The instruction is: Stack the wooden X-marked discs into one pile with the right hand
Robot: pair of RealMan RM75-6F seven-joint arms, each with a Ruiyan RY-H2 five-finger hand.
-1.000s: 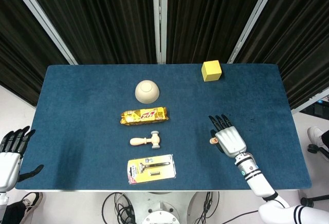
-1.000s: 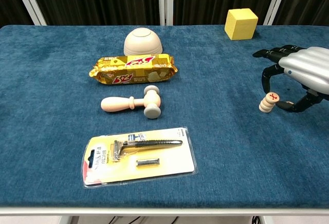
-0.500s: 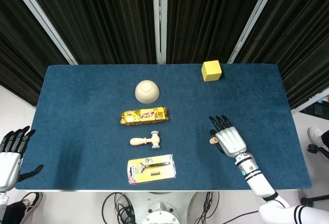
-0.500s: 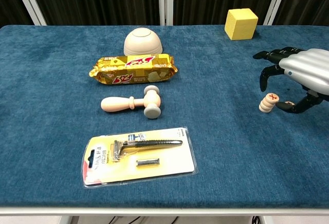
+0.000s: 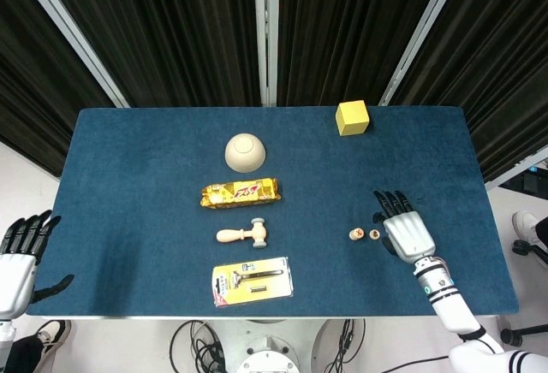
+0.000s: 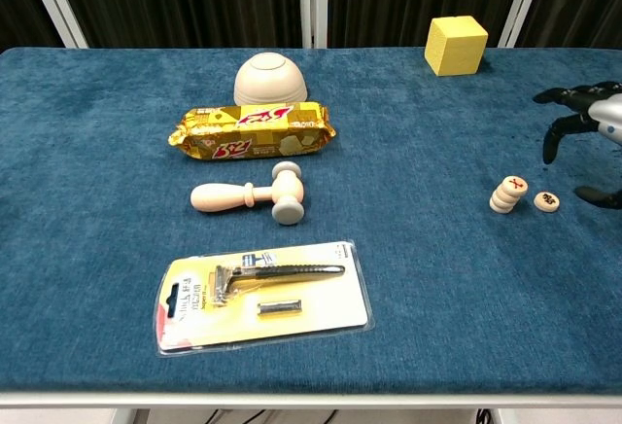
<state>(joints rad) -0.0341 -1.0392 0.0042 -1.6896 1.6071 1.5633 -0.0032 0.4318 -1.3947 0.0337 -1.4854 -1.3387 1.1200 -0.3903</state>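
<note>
A small leaning pile of wooden X-marked discs (image 6: 506,194) (image 5: 354,234) stands on the blue table right of centre. One single black-marked disc (image 6: 546,199) (image 5: 374,234) lies flat just to the right of the pile, apart from it. My right hand (image 5: 406,230) (image 6: 586,121) hovers to the right of both, fingers spread, holding nothing. My left hand (image 5: 20,250) hangs off the table's front left corner, fingers apart and empty.
A yellow cube (image 5: 352,117) sits at the back right. A pale upturned bowl (image 5: 245,152), a yellow snack packet (image 5: 240,192), a wooden mallet (image 5: 244,234) and a packaged razor (image 5: 252,281) run down the table's middle.
My right hand has drawn away to the right from the disc pile. A single disc that it covered before now shows beside the pile.
</note>
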